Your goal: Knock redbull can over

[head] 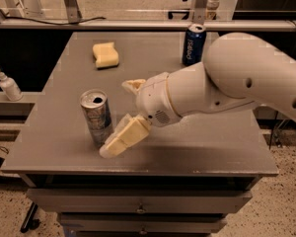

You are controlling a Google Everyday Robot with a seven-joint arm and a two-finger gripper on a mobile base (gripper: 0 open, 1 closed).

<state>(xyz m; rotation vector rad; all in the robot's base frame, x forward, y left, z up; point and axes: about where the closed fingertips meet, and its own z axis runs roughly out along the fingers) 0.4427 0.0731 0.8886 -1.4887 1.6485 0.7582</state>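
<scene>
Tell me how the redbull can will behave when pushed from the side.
The redbull can is tall and slim, so it will probably tip rather than slide. Its top looks opened, so it may be light. Once down, it could roll on the flat table. The open gripper sits close beside it.
</scene>
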